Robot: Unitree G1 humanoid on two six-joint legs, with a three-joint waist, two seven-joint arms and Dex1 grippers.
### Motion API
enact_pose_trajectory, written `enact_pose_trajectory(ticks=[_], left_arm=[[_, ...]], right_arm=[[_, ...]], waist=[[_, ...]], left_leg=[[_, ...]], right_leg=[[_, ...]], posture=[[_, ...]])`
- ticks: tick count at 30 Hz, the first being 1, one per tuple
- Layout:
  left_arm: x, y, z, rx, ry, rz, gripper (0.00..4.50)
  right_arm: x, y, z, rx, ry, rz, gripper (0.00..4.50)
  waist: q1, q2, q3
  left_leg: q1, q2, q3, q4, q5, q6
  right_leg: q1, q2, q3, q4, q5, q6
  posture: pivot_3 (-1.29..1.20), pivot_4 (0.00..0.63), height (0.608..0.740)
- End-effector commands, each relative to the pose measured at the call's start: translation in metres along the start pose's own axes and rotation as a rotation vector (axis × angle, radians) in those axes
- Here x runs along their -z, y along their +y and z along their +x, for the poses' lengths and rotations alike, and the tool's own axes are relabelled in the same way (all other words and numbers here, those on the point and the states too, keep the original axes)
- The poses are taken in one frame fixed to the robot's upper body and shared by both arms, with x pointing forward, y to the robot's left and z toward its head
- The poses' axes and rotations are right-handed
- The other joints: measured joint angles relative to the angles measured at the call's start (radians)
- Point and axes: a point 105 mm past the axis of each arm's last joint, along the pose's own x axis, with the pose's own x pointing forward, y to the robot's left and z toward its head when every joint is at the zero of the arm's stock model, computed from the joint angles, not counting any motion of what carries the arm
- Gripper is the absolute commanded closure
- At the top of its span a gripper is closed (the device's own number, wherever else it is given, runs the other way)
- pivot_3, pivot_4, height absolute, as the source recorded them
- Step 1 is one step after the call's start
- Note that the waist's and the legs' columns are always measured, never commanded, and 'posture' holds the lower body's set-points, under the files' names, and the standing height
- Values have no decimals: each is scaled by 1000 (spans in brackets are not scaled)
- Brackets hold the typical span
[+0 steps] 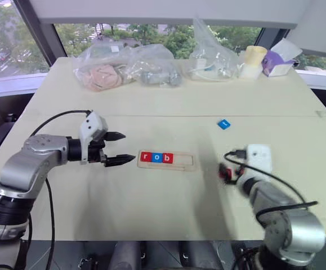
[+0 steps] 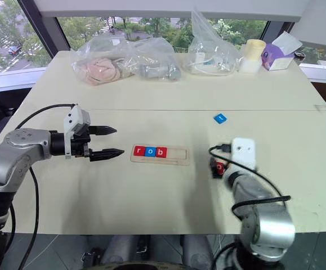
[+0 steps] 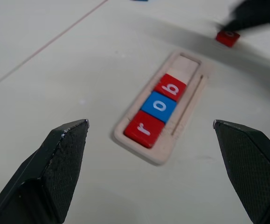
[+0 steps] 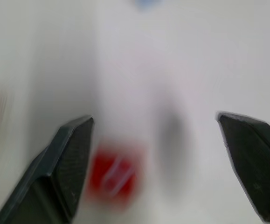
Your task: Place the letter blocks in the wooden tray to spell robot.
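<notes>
The wooden tray (image 1: 186, 163) lies mid-table with three letter blocks at its left end: a red r (image 1: 146, 157), a blue o (image 1: 157, 157) and a red b (image 1: 168, 158). Its right part is bare. My left gripper (image 1: 121, 148) hovers open just left of the tray, pointing at it. Right of the tray a red block (image 2: 219, 167) lies on the table between the spread fingers of my open right gripper (image 4: 155, 122), nearer one finger; its letter is blurred. A blue block (image 1: 224, 124) lies farther back on the table.
Along the far edge sit clear plastic bags (image 1: 130, 70) of soft items, another bag (image 1: 210, 59), a pale cup (image 1: 252, 61) and a purple tissue box (image 1: 278, 61). A seam (image 1: 208, 115) crosses the table behind the tray.
</notes>
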Motion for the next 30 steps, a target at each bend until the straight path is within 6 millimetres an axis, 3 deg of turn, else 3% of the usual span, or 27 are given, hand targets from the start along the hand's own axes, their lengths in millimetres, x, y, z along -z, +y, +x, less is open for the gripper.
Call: enact_pose_trajectory(ticks=[1, 3, 5, 7, 14, 21, 27, 30], left_arm=[[-12, -11, -7, 65, -2, 62, 0], [-12, -14, -6, 78, 5, 70, 0], [-14, -11, -4, 61, 0, 85, 0], [-16, -14, -3, 60, -3, 87, 0], [-12, -26, -7, 45, 11, 73, 0], [-13, -33, -14, 26, 41, 90, 0], [-14, -33, -12, 31, 48, 82, 0], [-12, -30, -14, 25, 56, 81, 0]], right_arm=[[-29, 7, 8, -272, -176, 12, 64], [-31, 8, 18, -363, -182, -17, 64], [-32, 24, 27, -535, -203, -91, 64], [-16, 33, 28, -749, -153, -193, 64], [32, 9, 23, -1007, 51, -479, 64], [69, -4, 18, -1054, 153, -556, 64], [78, 3, 19, -1037, 135, -505, 64], [81, 3, 18, -1034, 133, -501, 890]], waist=[[0, 0, 0], [1, 0, 0], [1, 0, 0], [1, 0, 0], [7, -1, 1], [7, -1, 1], [6, -1, 1], [5, -1, 1]], left_leg=[[0, 0, 0, 0, 0, 0], [0, 2, 0, 0, 0, 0], [1, 2, 0, -2, 0, 0], [2, 2, 1, -2, 0, 1], [2, 0, 2, 0, 0, 2], [3, 1, 1, 2, -1, 2], [5, 1, 1, 2, -1, 2], [7, 2, 2, 2, -1, 2]], right_leg=[[0, 0, 0, 0, 0, 0], [0, 2, 0, 0, 0, 0], [0, 3, 0, 0, 0, 0], [0, 5, 0, 0, 0, 0], [1, 4, 0, 0, -1, 2], [3, 4, 0, 2, -1, 2], [5, 4, 0, 2, -1, 2], [6, 4, 0, 2, -1, 2]], posture=[[0, 150, 739], [0, 150, 739], [0, 150, 739], [0, 150, 739], [0, 150, 739], [0, 150, 739], [0, 150, 739], [0, 150, 739]])
